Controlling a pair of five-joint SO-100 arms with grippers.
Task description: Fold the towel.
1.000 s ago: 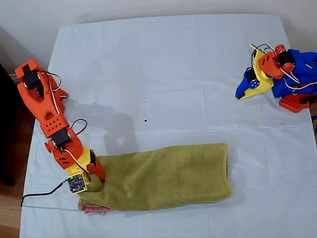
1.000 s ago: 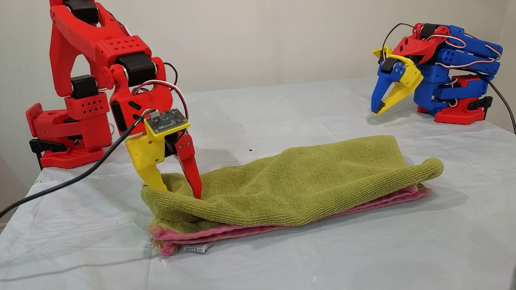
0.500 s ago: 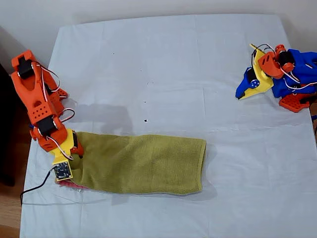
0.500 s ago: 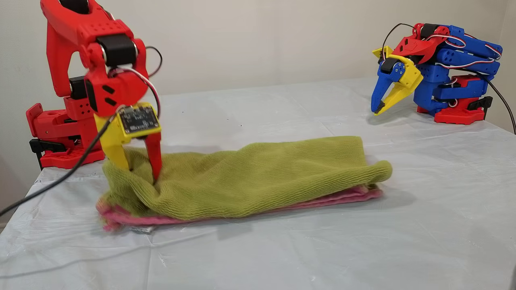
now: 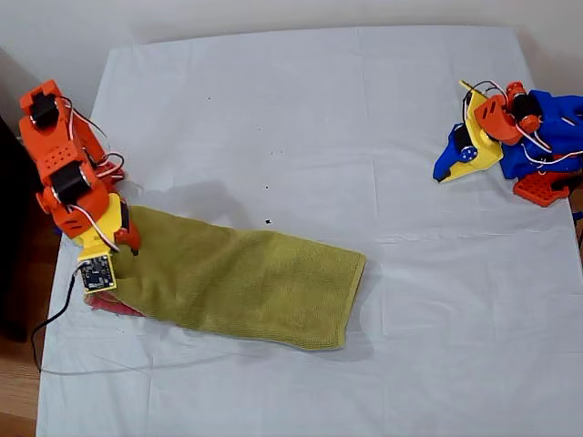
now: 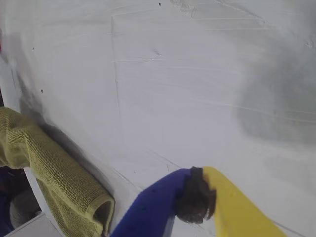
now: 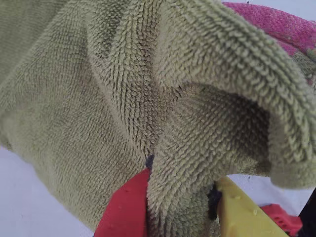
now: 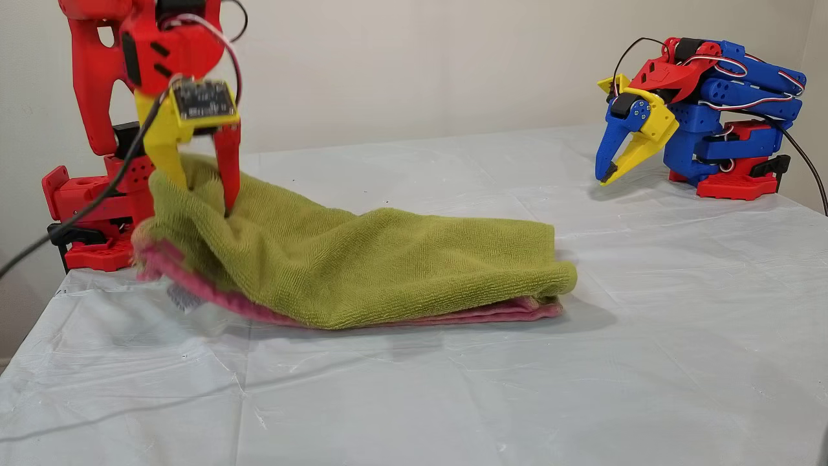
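My second tool [image 8: 200, 188] pinches a bunched ridge of the towel [image 5: 237, 284] near its pink-hemmed end and has lifted that end off the desk [image 5: 301, 118], dragging the whole towel toward its own red base. The far end trails flat, so a fold-over looks ready. My first tool [image 8: 611, 175], pressed together, rests well apart from the towel.
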